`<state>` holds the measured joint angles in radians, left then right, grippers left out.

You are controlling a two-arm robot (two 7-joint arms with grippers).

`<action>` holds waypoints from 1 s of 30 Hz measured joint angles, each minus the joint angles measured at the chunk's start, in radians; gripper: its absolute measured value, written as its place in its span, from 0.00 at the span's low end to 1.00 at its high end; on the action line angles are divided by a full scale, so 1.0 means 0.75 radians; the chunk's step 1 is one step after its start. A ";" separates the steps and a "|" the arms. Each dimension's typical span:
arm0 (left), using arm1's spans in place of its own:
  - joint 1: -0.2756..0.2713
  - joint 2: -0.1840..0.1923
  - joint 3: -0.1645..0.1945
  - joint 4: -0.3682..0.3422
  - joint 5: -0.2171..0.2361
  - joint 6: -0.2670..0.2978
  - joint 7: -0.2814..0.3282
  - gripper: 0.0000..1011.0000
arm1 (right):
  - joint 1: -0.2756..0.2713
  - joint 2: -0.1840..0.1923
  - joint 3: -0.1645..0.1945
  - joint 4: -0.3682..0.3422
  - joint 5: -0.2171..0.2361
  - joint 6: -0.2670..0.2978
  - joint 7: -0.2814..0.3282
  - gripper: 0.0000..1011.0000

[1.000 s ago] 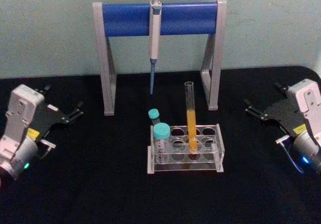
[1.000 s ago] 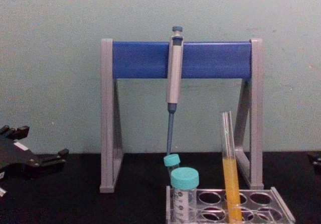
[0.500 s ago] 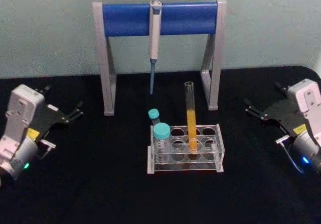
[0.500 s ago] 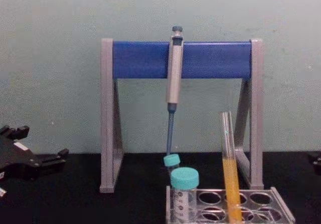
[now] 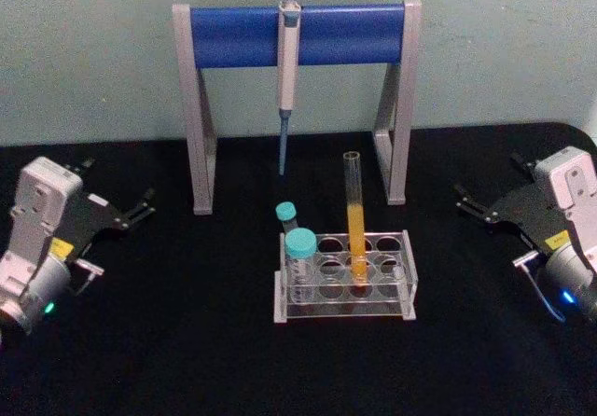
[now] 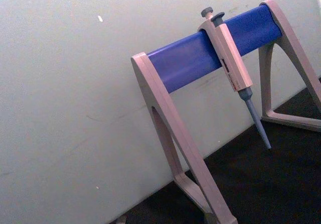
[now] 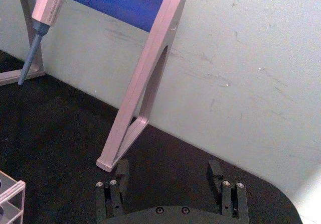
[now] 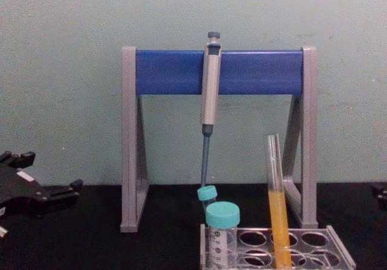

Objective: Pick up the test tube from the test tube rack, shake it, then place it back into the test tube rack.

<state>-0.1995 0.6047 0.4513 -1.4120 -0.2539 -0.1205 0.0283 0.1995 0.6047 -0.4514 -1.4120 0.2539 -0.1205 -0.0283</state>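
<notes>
The test tube [image 5: 354, 218] [image 8: 276, 209], clear glass with orange-yellow liquid in its lower half, stands upright in a middle hole of the test tube rack [image 5: 408, 278] [image 8: 340, 253] at the table's centre. My left gripper [image 5: 119, 181] [image 8: 48, 172] rests open at the far left, well away from the rack, with nothing between its fingers. Far to the right, my right gripper [image 5: 487, 176] [image 7: 168, 168] is also open and empty, pointing toward the middle of the table. Neither one touches the tube.
Two teal-capped vials [image 5: 300, 244] [image 8: 222, 215] occupy the rack's left end. Behind the rack stands a grey-and-blue pipette stand [image 5: 298, 34] [image 6: 200, 58] [image 7: 150, 68] with a grey pipette [image 5: 287, 71] [image 8: 210, 94] hanging from it. The black table meets a pale wall behind.
</notes>
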 joint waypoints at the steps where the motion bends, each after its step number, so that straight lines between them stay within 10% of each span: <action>1: 0.000 0.000 0.000 0.000 0.000 0.000 0.000 0.99 | 0.000 0.000 0.000 0.000 0.000 0.000 0.000 0.99; 30: 0.000 0.000 0.000 0.000 0.000 0.000 0.000 0.99 | 0.000 0.000 0.000 0.000 0.000 0.000 0.000 0.99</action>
<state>-0.1995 0.6047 0.4514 -1.4119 -0.2539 -0.1205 0.0283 0.1995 0.6047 -0.4514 -1.4120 0.2539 -0.1205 -0.0283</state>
